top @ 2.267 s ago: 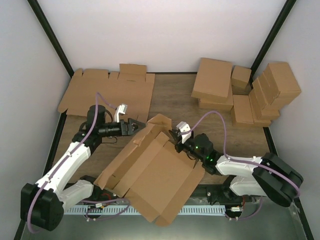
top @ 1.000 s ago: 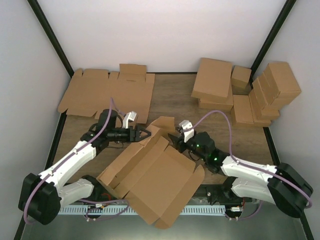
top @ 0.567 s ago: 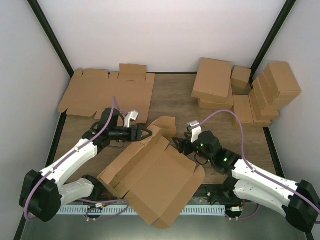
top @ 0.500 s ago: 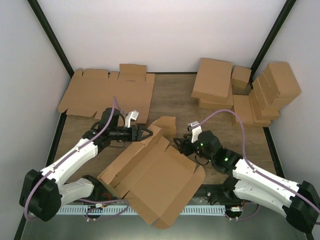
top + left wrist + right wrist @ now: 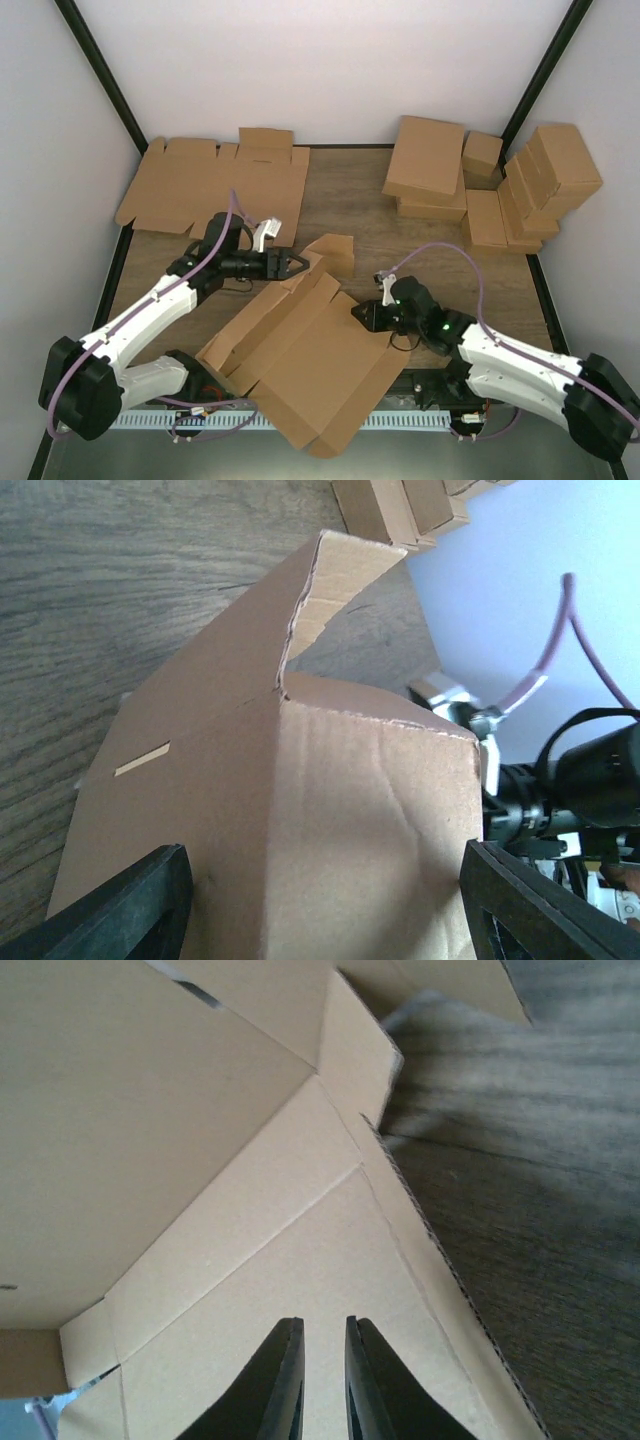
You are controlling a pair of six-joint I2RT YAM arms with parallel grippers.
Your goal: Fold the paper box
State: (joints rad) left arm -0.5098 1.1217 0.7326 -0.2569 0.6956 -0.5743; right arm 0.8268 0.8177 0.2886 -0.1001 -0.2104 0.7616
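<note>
Top view: the paper box [image 5: 310, 350] is lying half-formed toward the 6 o'clock edge of the table [image 5: 350, 205], turned askew. Its near panel is hanging over that edge and its far corner flap is standing up toward 12 o'clock.

I am holding my left gripper [image 5: 297, 264] at that far corner, reaching in from 9 o'clock. My right gripper [image 5: 360, 313] is sitting at the box's 3 o'clock edge, reaching in from 4 o'clock.

The flat blanks [image 5: 215, 185] are lying at 10 o'clock and the closed boxes [image 5: 490, 185] are standing stacked at 2 o'clock, both well apart from the work.

Left wrist view: this is showing what the top view is not. My left jaws are standing spread wide, released, with the box's outer wall and raised flap filling the space ahead of them. I cannot tell whether either finger is touching the cardboard. A small slot [image 5: 142, 760] is showing in the panel toward 8 o'clock. My right arm [image 5: 590, 780] is appearing past the wall at 3 o'clock.

Right wrist view: the box interior is showing here too. My right jaws are drawn almost together, a thin slit between them and nothing caught in it. They are pointing at the inner floor panel, with an upright wall running toward 12 o'clock and bare tabletop at 3 o'clock.
</note>
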